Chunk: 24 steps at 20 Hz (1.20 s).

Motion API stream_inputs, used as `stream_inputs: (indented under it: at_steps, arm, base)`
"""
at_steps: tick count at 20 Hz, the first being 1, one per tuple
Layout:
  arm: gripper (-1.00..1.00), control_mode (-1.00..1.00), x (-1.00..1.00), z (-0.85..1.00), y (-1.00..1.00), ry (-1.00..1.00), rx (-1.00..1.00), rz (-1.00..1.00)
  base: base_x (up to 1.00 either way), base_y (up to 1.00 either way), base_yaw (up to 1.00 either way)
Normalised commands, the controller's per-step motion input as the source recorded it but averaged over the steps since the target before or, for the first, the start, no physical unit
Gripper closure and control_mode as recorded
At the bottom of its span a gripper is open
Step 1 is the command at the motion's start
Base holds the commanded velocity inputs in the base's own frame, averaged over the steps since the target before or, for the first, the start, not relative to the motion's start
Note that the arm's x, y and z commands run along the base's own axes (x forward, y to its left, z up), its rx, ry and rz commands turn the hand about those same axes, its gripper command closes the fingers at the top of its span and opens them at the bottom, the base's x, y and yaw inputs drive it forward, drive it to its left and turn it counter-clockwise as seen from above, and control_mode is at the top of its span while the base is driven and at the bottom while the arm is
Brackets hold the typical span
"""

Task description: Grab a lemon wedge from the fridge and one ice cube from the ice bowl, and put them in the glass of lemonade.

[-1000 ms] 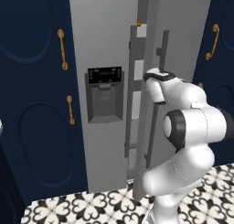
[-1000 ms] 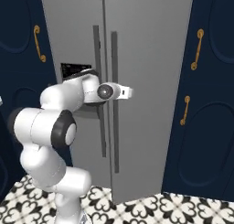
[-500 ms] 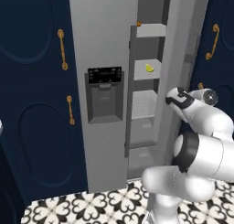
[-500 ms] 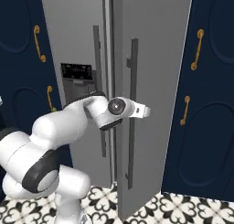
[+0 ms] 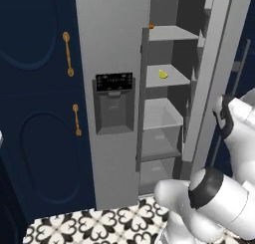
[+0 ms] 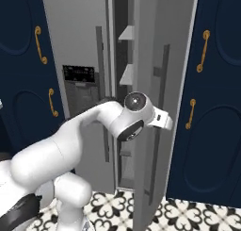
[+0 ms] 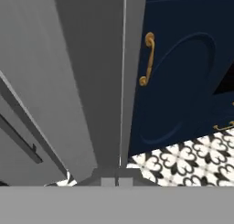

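Navy cabinets (image 5: 35, 113) beside fridge (image 5: 112, 49), door ajar, lemon wedge (image 5: 163, 74) shelved; no legible writing; jaws' state indiscernible.

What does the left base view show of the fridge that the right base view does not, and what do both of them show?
The left base view alone looks well into the open fridge: the lemon wedge lies on a shelf, and a small orange thing sits on the shelf above. The right base view alone shows the front of the open right door with its bar handle. Both show the black dispenser panel and navy cabinets.
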Motion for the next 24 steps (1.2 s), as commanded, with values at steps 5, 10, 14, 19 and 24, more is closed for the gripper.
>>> stream_inputs:
  at_steps: [5,10,14,19,24]
  arm:
    - [1.0,-1.0,-0.59,0.76,0.26,0.1,-0.02,0.03]
    - [1.0,-1.0,0.17,0.14,1.0,0.21,-0.16,0.1]
    - [1.0,-1.0,0.86,-0.14,1.0,0.21,-0.18,0.16]
    - [-1.0,-1.0,1.0,-0.27,0.98,0.29,-0.2,0.12]
    - [-1.0,-1.0,0.87,-0.09,0.19,0.06,-0.24,0.03]
  base:
    - [0.0,0.0,0.0]
    - [0.0,0.0,0.0]
    - [0.0,0.0,0.0]
    - [0.0,0.0,0.0]
    - [0.0,0.0,0.0]
